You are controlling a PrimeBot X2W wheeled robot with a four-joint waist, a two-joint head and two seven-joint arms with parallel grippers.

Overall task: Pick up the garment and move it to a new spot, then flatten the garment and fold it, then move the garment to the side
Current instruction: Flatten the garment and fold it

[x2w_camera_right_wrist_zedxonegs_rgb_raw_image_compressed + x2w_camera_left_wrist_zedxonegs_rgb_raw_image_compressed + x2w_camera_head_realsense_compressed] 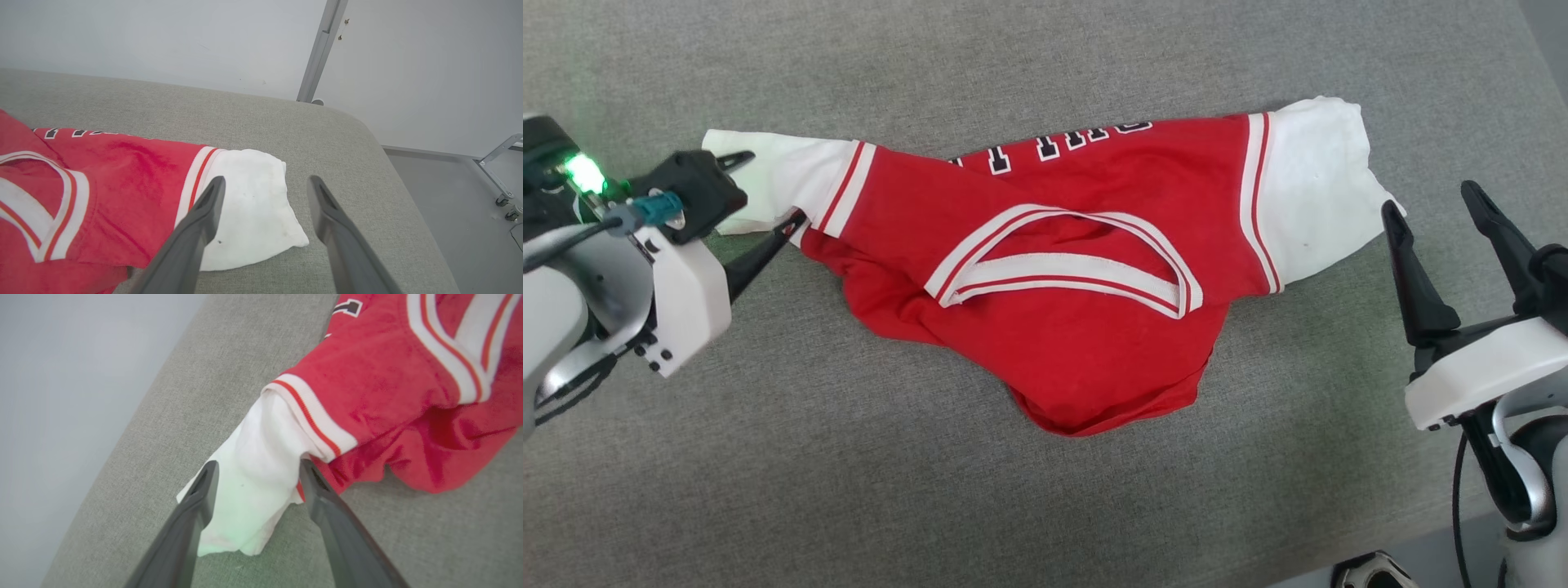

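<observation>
Head view: a red jersey-style T-shirt [1078, 351] of thin fabric, with short white sleeves and a striped V-neck, lies rumpled at the middle of a grey fabric-covered table [1013, 506]. Its body is bunched toward the near side. The left claw [765, 192] stands wide open at the shirt's left end. The right claw [1431, 200] is also wide open and holds nothing, just right of the shirt.

Left wrist view: the two dark fingers straddle the left white sleeve [253, 490], one on each side, not yet pinched on it.

Right wrist view: the right white sleeve [253, 204] lies flat, with one finger over its edge and the other over bare table.

This looks like the opening pick-up. The left claw needs only to close. The right should first shift further over its sleeve.
</observation>
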